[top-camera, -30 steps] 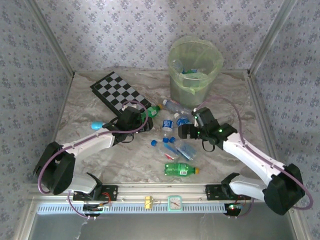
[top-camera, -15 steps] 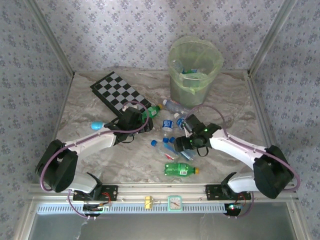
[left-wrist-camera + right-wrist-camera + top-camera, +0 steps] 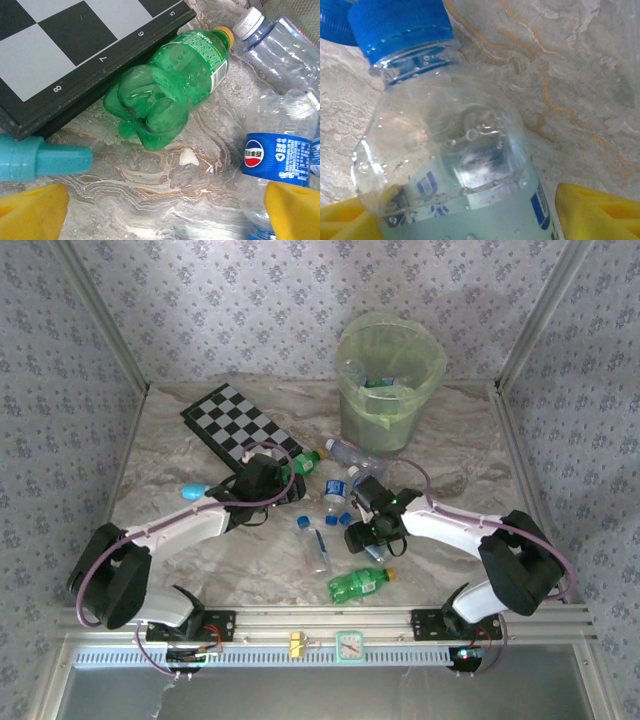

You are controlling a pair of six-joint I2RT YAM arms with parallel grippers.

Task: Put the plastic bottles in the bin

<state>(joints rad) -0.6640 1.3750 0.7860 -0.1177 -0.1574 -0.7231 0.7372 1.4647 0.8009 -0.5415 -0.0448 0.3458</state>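
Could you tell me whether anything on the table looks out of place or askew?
The checkered board lies askew on the table, turned at an angle to its edges. A green Sprite bottle lies on its side against the board's edge, and a teal stick lies beside them. I see nothing spilled.

Even, soft daylight; faint shadows under arms. Wrist views sharp centrally, yellow fingers (image 3: pixel 32 210) blurred at edges.
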